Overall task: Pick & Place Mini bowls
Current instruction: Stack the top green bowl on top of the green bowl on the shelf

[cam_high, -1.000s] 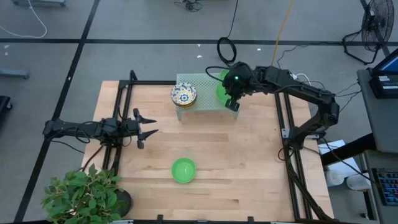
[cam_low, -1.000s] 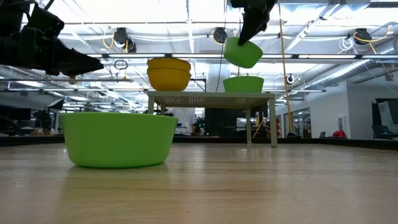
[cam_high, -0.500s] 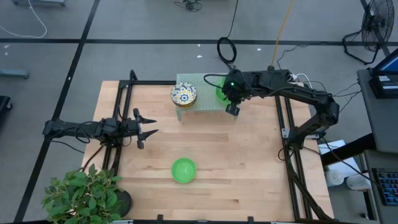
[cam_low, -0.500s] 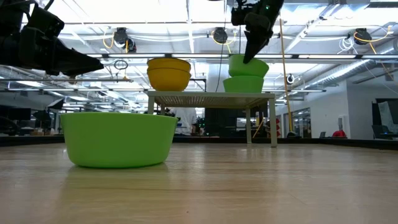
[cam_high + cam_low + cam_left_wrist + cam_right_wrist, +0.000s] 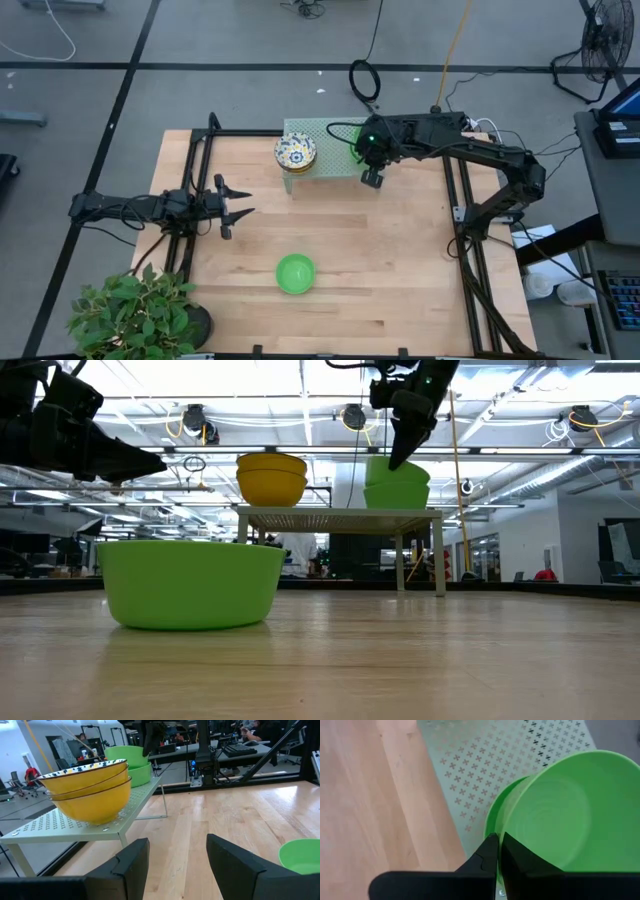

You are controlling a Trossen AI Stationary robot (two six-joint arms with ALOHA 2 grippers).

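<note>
A pale green mesh rack (image 5: 322,130) stands at the table's far edge. On it sit stacked floral bowls (image 5: 295,152), yellow outside (image 5: 271,478), and two nested green bowls (image 5: 397,482). My right gripper (image 5: 497,845) is over the rack's right part, shut on the upper green bowl (image 5: 560,815). A third green bowl (image 5: 295,273) rests on its base on the wood near the table's near edge. My left gripper (image 5: 240,205) hovers open at the table's left side, well above the wood and clear of everything. My right gripper pinches the upper green bowl's rim (image 5: 496,836), one finger (image 5: 517,857) inside the bowl and one outside. The fingers come slanting down from above (image 5: 400,445). The bowl sits nested in the lower green bowl (image 5: 492,817) on the rack.
A potted plant (image 5: 135,310) stands at the near-left corner. Black frame rails (image 5: 200,170) run along the table's left and right sides. Open wood (image 5: 400,250) lies between the rack and the lone green bowl.
My right gripper moved down and slightly toward the table's left over the rack, still shut on the green bowl. The bowl, held tilted in the air a second ago, came down level and now sits nested in the other green bowl.
</note>
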